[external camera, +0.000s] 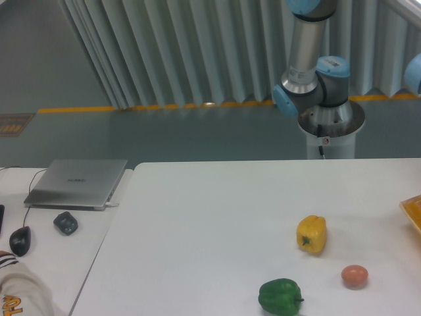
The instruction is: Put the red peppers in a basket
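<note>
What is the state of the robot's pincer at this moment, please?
Pincer: not in view; only the arm's base and lower joints show behind the table, so its state cannot be told.

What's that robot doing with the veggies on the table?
None of the veggies in view is being handled right now. The robot arm stands behind the white table, and its fingers are out of the picture. A yellow pepper, a green pepper and a small orange-brown egg lie untouched. Only the basket edge shows at the right. No red pepper is visible.
</note>
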Controlling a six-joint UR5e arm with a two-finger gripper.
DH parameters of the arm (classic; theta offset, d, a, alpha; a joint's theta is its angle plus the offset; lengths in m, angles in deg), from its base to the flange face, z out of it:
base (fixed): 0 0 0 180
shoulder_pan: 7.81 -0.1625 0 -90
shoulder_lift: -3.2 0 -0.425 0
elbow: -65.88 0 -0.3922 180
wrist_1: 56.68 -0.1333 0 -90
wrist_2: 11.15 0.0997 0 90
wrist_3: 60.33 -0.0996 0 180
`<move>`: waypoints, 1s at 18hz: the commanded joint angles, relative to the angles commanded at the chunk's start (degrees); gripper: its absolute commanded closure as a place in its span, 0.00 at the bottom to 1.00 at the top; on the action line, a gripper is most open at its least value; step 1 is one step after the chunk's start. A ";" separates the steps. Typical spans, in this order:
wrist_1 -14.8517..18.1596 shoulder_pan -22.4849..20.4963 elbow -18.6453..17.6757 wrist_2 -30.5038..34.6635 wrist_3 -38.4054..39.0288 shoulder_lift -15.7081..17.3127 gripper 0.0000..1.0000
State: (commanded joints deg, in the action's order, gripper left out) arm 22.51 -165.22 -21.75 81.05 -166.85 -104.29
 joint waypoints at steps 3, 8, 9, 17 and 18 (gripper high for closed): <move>0.00 -0.79 -0.18 -3.32 0.09 0.09 0.00; -0.09 -1.32 -0.18 -3.78 -0.44 0.79 0.00; -0.18 -0.97 -0.18 -3.78 -0.53 0.88 0.00; -0.35 2.19 0.53 -3.96 0.35 1.58 0.00; -0.44 3.41 0.53 -3.69 0.52 1.49 0.00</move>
State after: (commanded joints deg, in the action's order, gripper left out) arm 22.07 -161.81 -21.22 77.35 -166.33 -102.79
